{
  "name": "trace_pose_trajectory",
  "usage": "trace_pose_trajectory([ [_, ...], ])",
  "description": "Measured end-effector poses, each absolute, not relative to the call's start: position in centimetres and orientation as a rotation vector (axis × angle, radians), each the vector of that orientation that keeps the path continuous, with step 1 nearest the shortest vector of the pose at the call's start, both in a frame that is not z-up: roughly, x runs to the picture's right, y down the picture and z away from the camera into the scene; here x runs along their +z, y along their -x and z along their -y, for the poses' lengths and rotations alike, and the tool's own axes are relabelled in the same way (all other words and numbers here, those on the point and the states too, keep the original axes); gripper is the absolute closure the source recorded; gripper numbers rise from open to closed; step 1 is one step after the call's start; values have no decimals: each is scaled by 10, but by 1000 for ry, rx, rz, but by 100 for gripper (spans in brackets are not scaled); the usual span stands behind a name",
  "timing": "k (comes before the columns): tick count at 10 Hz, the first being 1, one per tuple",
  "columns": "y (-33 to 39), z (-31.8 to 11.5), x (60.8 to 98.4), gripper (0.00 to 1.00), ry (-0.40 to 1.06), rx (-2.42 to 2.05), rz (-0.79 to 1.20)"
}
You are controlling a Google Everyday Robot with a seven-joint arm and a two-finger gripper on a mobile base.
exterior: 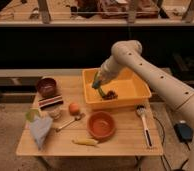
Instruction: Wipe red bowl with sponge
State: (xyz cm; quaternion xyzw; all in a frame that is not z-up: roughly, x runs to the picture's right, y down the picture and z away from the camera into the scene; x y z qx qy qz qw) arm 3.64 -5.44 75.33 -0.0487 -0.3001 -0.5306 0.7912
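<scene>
The red bowl point(101, 125) stands on the wooden table point(125, 142), near its front middle. My gripper point(96, 85) hangs over the left end of the yellow bin point(132, 90), behind the bowl. It is shut on the sponge point(96, 79), a small teal and yellow-green block held well above the bin's floor. The arm reaches in from the right.
A dark item point(109, 94) lies in the bin. A maroon bowl point(46, 86), a striped box point(50, 102), an orange fruit point(74, 108), a spoon point(69, 122), a pale blue cloth point(40, 131), a banana point(85, 142) and a brush point(144, 122) lie around the red bowl.
</scene>
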Motion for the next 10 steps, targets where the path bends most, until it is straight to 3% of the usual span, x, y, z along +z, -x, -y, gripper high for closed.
trace_pose_trajectory([
  [3, -31, 36, 699, 100, 89, -1134, 739],
  [7, -25, -35, 618, 100, 126, -1099, 843],
  [10, -21, -60, 596, 100, 147, -1094, 871],
])
